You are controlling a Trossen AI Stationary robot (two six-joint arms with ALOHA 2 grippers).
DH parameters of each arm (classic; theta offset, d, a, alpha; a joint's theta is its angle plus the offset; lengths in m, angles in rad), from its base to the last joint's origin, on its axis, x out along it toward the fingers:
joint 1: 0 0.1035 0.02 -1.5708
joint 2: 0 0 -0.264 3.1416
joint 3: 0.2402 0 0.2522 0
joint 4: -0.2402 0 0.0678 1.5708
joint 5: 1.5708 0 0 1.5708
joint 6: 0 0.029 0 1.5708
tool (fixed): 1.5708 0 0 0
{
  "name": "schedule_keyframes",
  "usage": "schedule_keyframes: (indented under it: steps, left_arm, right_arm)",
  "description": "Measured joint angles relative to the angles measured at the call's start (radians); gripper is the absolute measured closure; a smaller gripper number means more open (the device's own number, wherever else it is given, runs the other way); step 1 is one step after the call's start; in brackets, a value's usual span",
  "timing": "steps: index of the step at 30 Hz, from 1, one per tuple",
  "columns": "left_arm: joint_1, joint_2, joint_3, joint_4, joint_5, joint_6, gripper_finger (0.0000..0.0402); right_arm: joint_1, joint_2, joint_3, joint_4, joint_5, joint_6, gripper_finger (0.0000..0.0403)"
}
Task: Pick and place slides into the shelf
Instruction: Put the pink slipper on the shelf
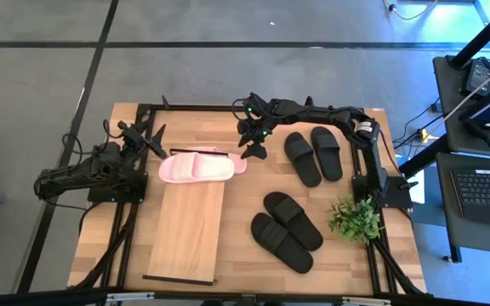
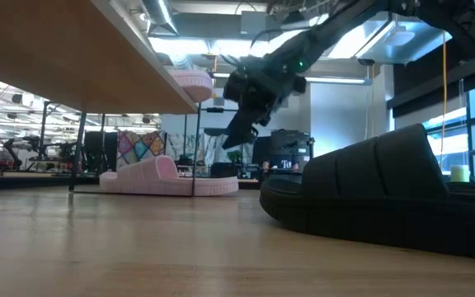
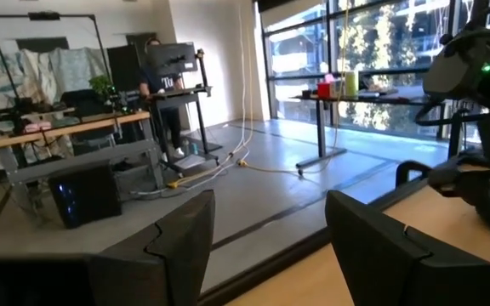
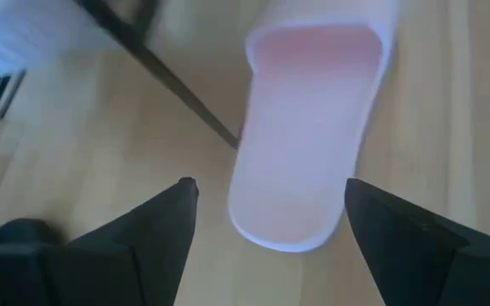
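**High view: right gripper over a pink slide at the shelf end**

Right gripper (image 1: 251,151) at the far end of the shelf (image 1: 187,223), fingers spread wide, nothing held. Right wrist view: heel of one pink slide (image 4: 309,136) below and between the two fingertips (image 4: 177,200), not touched; thin black frame bar of the shelf crossing just beside it. Second pink slide (image 1: 196,168) lying on the plank top, near the fingers. Low view: one pink slide (image 2: 169,177) on the table under the plank, another (image 2: 192,81) up on it, gripper raised above.

Two black pairs (image 1: 313,155) (image 1: 286,230) on the table, well apart from the fingers, plant (image 1: 355,218) beside them.

Left gripper (image 1: 147,140) parked off the shelf's left side, fingers (image 3: 177,242) apart, empty.
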Motion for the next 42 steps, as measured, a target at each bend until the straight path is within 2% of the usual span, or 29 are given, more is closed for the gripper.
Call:
schedule_keyframes:
  steps: [11,15,23,37,39,42]
  left_arm:
    - [0.000,0.000,0.000,-0.018,0.011,-0.071,0.0185]
    - [0.000,0.000,0.000,-0.034,0.044,-0.096,0.0185]
    - [0.000,0.000,0.000,-0.045,0.044,-0.096,0.0185]
    - [0.000,0.000,0.000,-0.055,0.043,-0.095,0.0185]
    - [0.000,0.000,0.000,-0.055,0.043,-0.095,0.0185]
    - [0.000,0.000,0.000,-0.055,0.043,-0.095,0.0185]
  right_arm:
    - [0.000,0.001,-0.109,0.064,0.000,0.119,0.0107]
    - [0.000,0.001,-0.155,0.153,0.001,0.201,0.0107]
    - [0.002,0.001,-0.213,0.279,0.002,0.281,0.0107]
    - [0.060,0.001,-0.222,0.294,0.003,0.173,0.0107]
    - [0.066,0.001,-0.222,0.294,0.021,0.168,0.0107]
    - [0.069,0.001,-0.222,0.294,0.136,0.211,0.0107]
